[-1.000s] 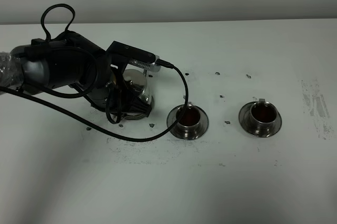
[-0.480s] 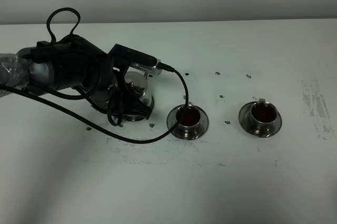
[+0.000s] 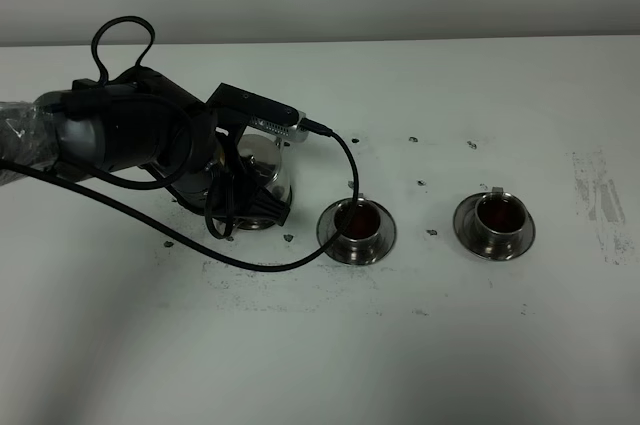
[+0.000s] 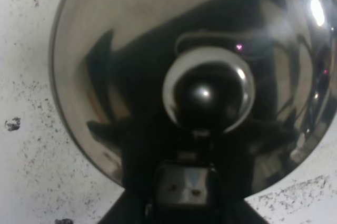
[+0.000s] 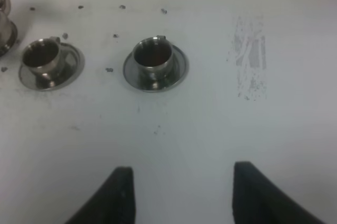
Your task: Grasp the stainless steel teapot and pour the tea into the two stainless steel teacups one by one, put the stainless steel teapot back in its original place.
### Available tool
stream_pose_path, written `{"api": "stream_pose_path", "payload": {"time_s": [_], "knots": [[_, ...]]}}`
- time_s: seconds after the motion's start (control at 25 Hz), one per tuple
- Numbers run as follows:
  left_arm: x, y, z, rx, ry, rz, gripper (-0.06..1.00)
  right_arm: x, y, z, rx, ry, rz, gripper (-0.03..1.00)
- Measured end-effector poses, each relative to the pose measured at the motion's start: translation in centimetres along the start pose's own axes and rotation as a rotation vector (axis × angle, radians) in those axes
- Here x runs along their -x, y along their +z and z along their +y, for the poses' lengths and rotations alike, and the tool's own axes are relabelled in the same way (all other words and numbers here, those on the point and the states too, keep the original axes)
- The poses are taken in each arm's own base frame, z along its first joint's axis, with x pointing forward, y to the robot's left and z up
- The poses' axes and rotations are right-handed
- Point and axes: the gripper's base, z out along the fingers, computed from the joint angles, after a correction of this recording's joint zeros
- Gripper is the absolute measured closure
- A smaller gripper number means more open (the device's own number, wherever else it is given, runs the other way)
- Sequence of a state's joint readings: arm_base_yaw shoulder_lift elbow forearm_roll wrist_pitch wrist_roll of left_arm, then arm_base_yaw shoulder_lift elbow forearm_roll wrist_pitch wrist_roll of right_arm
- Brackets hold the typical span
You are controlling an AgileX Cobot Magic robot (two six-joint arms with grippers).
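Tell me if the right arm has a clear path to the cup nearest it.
Probably yes. The right wrist view shows only bare table between the right end effector and that cup; the left arm stays over the teapot.

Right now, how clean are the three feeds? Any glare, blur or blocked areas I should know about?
Left wrist view: the teapot fills the frame, soft-focused, its lid knob mirroring the dark arm, with a bright glare spot near one edge. Exterior high view: evenly lit and fairly sharp, but the left arm hides most of the pot. Right wrist view: slightly soft, both cups visible, pot cut off at the edge.
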State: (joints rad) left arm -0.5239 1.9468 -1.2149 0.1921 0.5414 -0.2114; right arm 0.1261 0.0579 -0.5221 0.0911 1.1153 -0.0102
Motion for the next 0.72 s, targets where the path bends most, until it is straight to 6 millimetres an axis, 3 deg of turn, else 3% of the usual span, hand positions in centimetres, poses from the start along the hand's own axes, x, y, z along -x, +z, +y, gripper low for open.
{"api": "stream_pose_path", "payload": {"time_s": [0.36, 0.72], "knots": [[0.00, 0.00, 0.00, 0.000, -0.002, 0.000, 0.74, 0.00, 0.00, 0.00, 0.000, 0.000, 0.000, 0.56], [-0.06, 0.00, 0.01, 0.001, -0.003, 0.006, 0.48, 0.00, 0.00, 0.00, 0.000, 0.000, 0.000, 0.56]]}}
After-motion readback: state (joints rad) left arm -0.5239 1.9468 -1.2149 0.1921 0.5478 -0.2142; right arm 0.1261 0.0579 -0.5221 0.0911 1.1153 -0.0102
